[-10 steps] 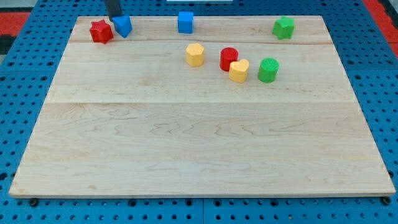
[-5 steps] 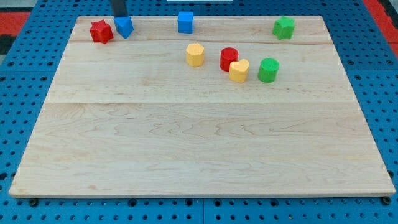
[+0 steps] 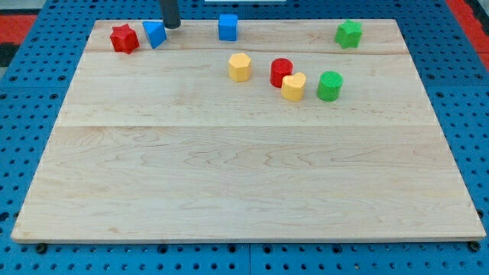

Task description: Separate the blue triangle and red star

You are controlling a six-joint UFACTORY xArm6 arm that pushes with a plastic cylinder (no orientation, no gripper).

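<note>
The red star [image 3: 123, 38] sits near the board's top left corner. The blue triangle [image 3: 155, 33] lies just to its right, with a narrow gap between them. My tip [image 3: 173, 27] is at the top edge of the board, just right of and slightly above the blue triangle, close to it or touching it; I cannot tell which.
A blue cube [image 3: 228, 27] stands at the top middle and a green star-like block [image 3: 348, 33] at the top right. A yellow hexagon [image 3: 240, 67], red cylinder [image 3: 281, 72], yellow heart [image 3: 293, 87] and green cylinder [image 3: 330, 85] lie in a row right of centre.
My tip has moved right along the top edge, from above the triangle's left side to its right side. The blue triangle has shifted slightly; the red star has stayed put.
</note>
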